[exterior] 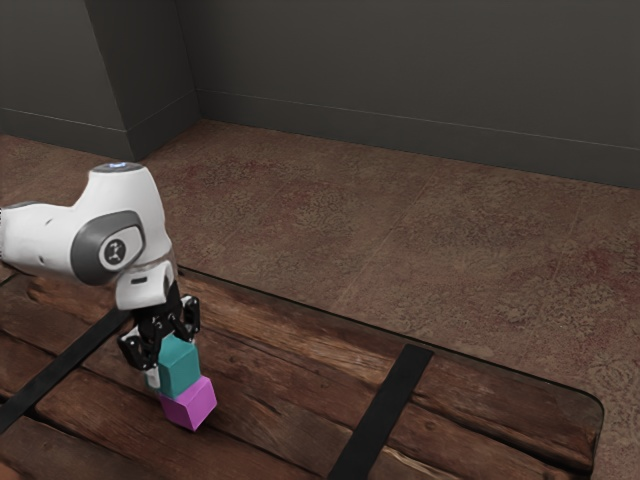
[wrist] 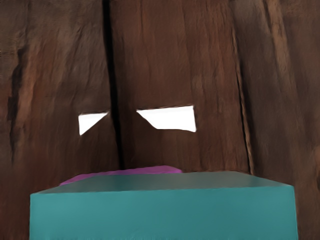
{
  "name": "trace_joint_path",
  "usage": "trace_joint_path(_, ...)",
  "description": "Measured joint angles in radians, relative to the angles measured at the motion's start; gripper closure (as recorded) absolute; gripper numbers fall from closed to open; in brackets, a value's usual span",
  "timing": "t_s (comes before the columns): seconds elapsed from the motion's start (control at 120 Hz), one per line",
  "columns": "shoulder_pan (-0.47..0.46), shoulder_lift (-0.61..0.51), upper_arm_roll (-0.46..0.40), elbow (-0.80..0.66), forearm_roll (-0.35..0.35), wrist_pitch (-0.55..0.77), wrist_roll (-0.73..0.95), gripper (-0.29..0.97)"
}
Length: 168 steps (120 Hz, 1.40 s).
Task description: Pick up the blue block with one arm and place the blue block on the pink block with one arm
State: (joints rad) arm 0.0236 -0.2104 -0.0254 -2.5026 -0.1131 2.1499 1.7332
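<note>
Black gripper (exterior: 166, 370) jaws closed on the sides of the blue block (exterior: 182, 362). Held off-centre over the pink block (exterior: 190, 404), on a dark wooden plank table (exterior: 470, 400), toward the exterior view's left.

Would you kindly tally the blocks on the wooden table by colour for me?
Teal-blue cube-shaped block: 1
Pink cube-shaped block: 1
Total: 2 blocks
</note>
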Motion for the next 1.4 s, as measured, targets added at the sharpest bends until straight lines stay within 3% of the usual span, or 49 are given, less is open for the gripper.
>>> trace_joint_path(0.65,-0.013,0.032,0.029,-0.001,0.017,0.085,0.034,0.36)
trace_joint_path(1.3,-0.043,-0.021,0.024,-0.069,-0.001,0.113,0.044,0.36)
trace_joint_path(1.4,-0.043,-0.020,0.026,-0.069,-0.006,0.110,0.045,0.26)
